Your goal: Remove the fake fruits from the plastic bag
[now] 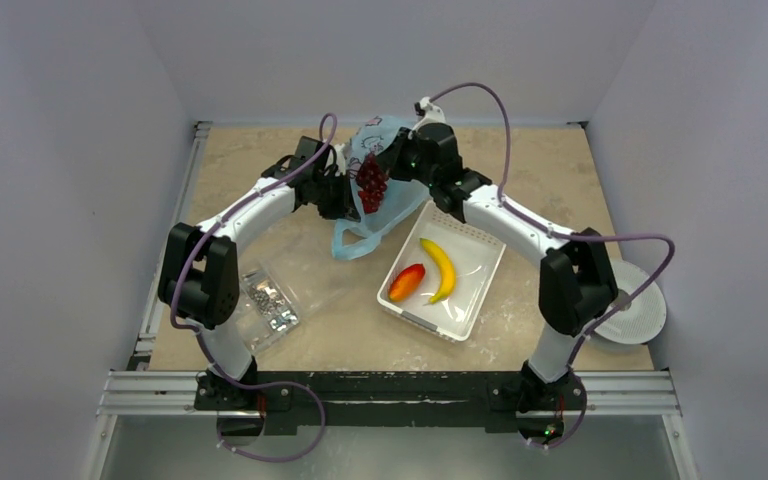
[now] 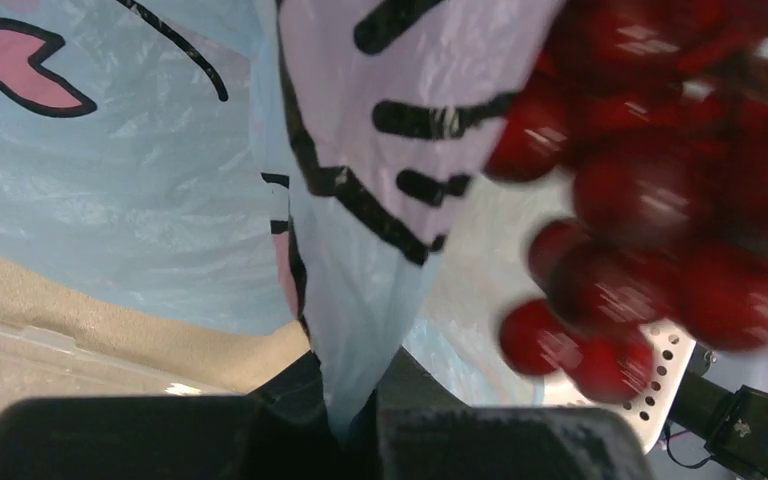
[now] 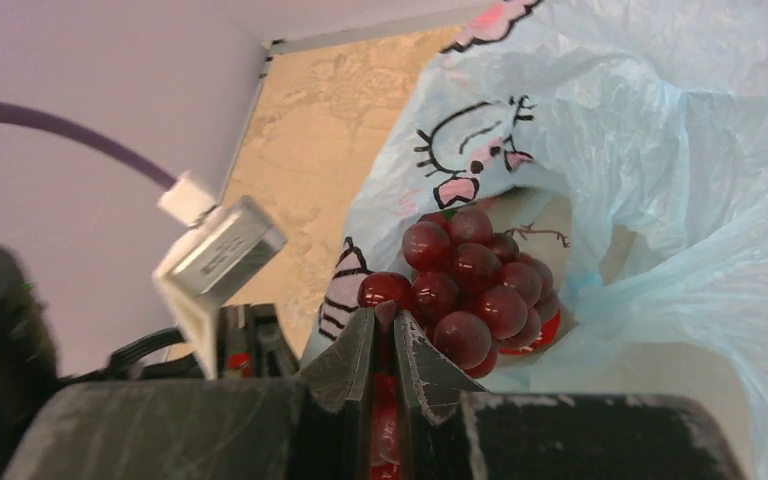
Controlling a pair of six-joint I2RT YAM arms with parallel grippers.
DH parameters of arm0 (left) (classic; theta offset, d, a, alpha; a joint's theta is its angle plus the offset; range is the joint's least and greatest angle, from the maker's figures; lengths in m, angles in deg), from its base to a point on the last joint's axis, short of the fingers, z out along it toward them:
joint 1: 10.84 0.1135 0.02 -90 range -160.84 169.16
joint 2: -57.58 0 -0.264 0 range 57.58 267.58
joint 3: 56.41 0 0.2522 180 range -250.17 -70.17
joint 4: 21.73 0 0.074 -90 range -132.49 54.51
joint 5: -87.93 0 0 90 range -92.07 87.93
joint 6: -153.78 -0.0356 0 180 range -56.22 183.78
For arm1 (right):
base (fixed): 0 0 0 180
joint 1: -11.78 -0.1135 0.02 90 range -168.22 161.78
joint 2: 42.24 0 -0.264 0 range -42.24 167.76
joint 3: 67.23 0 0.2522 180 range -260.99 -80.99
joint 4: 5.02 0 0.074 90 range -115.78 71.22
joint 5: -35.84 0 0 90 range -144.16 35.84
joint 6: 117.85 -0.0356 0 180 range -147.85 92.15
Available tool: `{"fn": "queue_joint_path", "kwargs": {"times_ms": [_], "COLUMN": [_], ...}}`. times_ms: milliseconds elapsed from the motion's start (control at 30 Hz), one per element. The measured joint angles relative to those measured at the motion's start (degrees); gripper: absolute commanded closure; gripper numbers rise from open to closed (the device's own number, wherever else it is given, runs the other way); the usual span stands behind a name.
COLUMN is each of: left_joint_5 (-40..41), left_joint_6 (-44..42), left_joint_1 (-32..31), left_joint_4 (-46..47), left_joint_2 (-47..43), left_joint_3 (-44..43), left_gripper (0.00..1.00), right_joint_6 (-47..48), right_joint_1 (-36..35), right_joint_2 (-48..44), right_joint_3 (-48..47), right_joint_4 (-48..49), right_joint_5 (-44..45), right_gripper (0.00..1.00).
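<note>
Left gripper (image 1: 343,196) and right gripper (image 1: 397,168) flank the plastic bag (image 1: 362,238) at far mid-table from above, bare tabletop (image 1: 245,170) left, tray (image 1: 470,282) close right. Left wrist: jaws pinch bag film, grape bunch (image 2: 660,200) upper right. Right wrist: jaws clamp near edge of grape bunch (image 3: 475,280).

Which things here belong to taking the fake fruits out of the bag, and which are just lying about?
Belong to the job: plastic bag, pinched by the left gripper; grape bunch, gripped by the right gripper; mango and banana, already in the white tray.
Just lying about: clear packet of metal bits; white round disc.
</note>
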Motion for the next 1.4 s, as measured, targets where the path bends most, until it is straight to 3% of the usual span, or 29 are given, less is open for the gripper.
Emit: {"fn": "queue_joint_path", "kwargs": {"times_ms": [367,667,833,1067,1100,1200,1400], "left_joint_5": [0.46,0.63,0.59,0.59,0.59,0.59,0.59], "left_joint_6": [-0.2,-1.01,-1.01,-1.01,-1.01,-1.01,-1.03], "left_joint_1": [0.0,0.0,0.0,0.0,0.0,0.0,0.0], "left_joint_4": [-0.22,-1.57,-1.66,-1.75,-1.75,-1.75,-1.81], "left_joint_2": [0.02,0.85,0.85,0.85,0.85,0.85,0.87], "left_joint_3": [-0.07,-0.98,-0.98,-0.98,-0.98,-0.98,-1.07], "left_gripper": [1.0,1.0,1.0,1.0,1.0,1.0,1.0], "right_joint_6": [5.57,11.65,14.38,15.21,15.19,15.02,14.73], "right_joint_1": [0.81,1.46,1.75,3.52,3.87,4.61,4.9], "right_joint_2": [-18.1,-37.2,-40.5,-37.2,-36.48,-34.58,-34.05], "right_joint_3": [6.86,18.64,25.29,29.92,29.99,29.99,30.16], "right_joint_4": [-6.19,-14.21,-17.66,-21.16,-21.46,-22.6,-25.0], "right_joint_5": [1.07,10.16,16.02,19.91,20.41,21.46,19.58], "right_gripper": [1.0,1.0,1.0,1.0,0.97,0.72,0.49]}}
